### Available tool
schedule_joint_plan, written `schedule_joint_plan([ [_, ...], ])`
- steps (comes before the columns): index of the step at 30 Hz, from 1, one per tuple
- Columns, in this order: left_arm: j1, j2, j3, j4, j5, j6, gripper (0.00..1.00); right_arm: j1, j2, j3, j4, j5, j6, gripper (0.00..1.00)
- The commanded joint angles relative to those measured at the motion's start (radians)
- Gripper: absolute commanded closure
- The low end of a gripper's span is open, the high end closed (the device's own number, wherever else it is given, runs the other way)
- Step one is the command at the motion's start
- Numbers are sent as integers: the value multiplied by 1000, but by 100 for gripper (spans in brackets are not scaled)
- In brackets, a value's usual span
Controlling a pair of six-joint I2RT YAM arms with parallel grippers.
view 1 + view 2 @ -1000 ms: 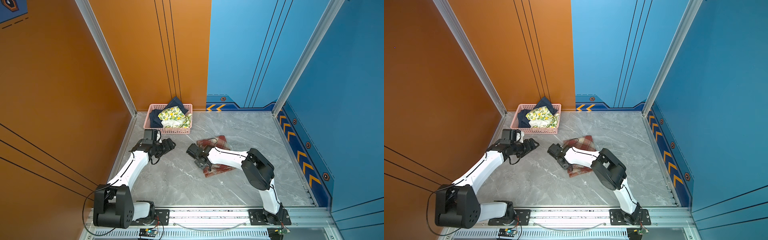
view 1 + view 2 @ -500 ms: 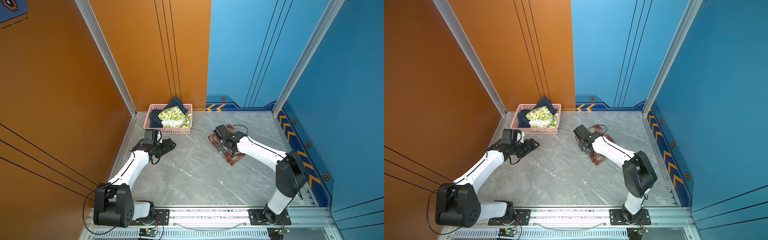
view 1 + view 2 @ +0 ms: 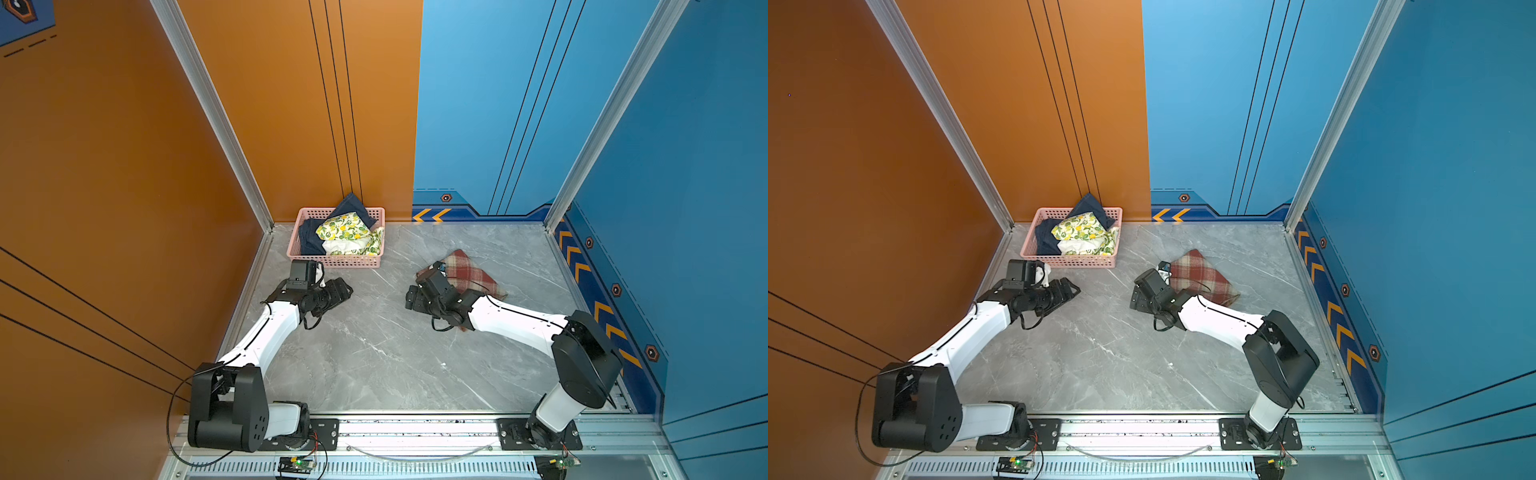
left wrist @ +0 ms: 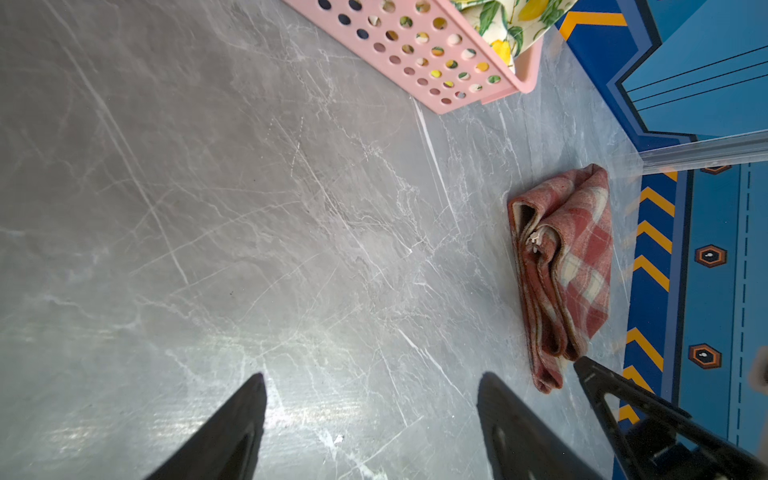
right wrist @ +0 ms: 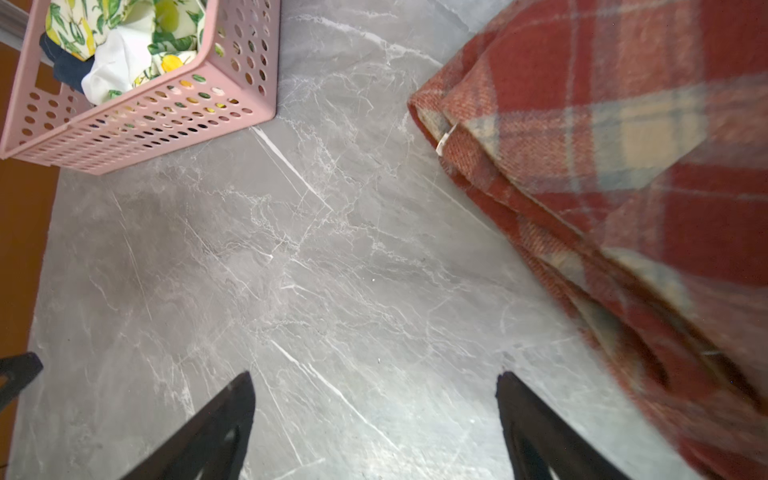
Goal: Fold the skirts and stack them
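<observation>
The left gripper (image 4: 372, 378) is hanging over the grey marble table (image 4: 208, 208), its two dark fingers (image 4: 232, 432) standing wide apart with only bare stone between them. Beyond them the plaid skirt (image 4: 577, 266) is lying folded in several layers, close to the blue wall with orange chevrons (image 4: 652, 270). The right gripper's black finger (image 4: 611, 395) is poking in just beside one end of that fold; whether it is touching, I cannot tell. The pink basket (image 4: 419, 62) is sitting well apart, with the lemon-print skirt (image 4: 503, 25) lying inside it.

Coloured panel walls (image 3: 291, 104) and aluminium rail (image 3: 415, 428) mark a lab cell.
</observation>
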Motion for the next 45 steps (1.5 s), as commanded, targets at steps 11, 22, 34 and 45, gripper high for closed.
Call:
schedule_joint_plan([
  [11,-5,9,-5,12,13,8,19,-120,41,-150,113,-86,95,8],
  [22,1,13,-4,10,21,17,20,-408,-79,-218,15,-13,-6,7],
  [34,-3,32,-1,16,28,10,20,-390,-203,-62,-231,123,-321,8],
  [45,-15,33,-7,17,32,16,20,-209,208,395,-501,318,-476,5],
])
